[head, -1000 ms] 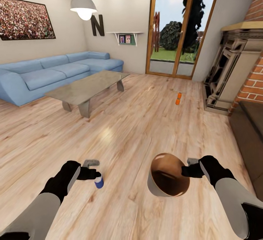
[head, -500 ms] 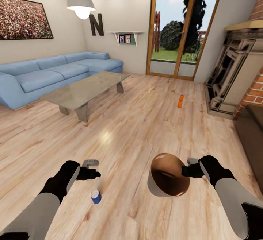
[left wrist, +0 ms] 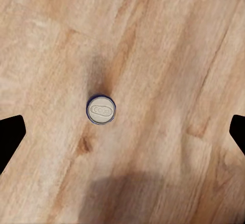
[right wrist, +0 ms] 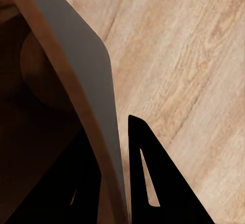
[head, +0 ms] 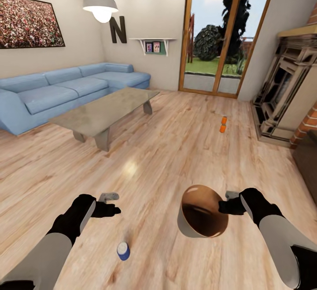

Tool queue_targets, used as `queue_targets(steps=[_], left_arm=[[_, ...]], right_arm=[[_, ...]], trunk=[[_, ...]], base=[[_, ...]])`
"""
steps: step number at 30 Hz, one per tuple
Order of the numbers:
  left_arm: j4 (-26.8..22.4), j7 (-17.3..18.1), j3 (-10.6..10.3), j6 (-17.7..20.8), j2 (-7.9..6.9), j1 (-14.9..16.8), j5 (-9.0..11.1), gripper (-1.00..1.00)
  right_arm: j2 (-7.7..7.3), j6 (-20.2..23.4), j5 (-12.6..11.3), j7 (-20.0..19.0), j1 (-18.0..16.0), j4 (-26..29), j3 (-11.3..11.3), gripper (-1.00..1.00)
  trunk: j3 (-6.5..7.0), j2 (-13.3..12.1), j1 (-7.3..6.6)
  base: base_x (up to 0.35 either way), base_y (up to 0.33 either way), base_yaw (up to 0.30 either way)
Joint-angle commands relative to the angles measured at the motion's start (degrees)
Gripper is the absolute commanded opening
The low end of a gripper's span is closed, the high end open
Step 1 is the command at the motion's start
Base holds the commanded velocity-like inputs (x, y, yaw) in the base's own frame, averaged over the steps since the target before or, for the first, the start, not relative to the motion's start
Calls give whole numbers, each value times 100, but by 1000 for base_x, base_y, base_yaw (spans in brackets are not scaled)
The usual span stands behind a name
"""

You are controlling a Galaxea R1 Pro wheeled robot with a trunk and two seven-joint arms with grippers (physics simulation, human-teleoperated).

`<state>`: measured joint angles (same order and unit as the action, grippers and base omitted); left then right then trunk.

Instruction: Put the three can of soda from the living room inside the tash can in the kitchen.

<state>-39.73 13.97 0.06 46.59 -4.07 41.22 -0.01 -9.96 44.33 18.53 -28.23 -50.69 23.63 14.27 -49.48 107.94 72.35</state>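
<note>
The blue can (head: 123,251) stands upright on the wood floor (head: 167,149), directly below the left tool (head: 113,210), whose fingers are spread wide and hold nothing. To regrasp it well, the tool should probably drop straight down, can centred between the fingers, and close on the body below the grey lid. The right tool (head: 225,205) pinches the bin (head: 200,213) by its rim, coppery inside showing. Two orange cans (head: 223,124) wait close together, near the fireplace (head: 281,100).
</note>
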Motion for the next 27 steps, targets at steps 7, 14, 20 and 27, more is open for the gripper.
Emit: queue_targets(steps=[7,14,20,27], left_arm=[[-7,-16,-15,-1,24,0,0,100],[-2,-25,-30,-9,28,0,-14,100],[-7,-32,-32,-25,29,0,-19,100],[-6,-50,-33,-74,36,-2,-25,100]], right_arm=[[-1,23,-95,-16,-2,3,10,-100],[44,23,-91,-16,-2,1,13,-100],[68,22,-90,-21,-2,6,14,-100],[-10,77,-85,-18,-71,34,48,-100]], trunk=[[-6,0,0],[-25,0,0],[-33,0,0],[-120,121,66]], base=[[292,40,0],[318,13,0],[136,1,0],[17,0,0]])
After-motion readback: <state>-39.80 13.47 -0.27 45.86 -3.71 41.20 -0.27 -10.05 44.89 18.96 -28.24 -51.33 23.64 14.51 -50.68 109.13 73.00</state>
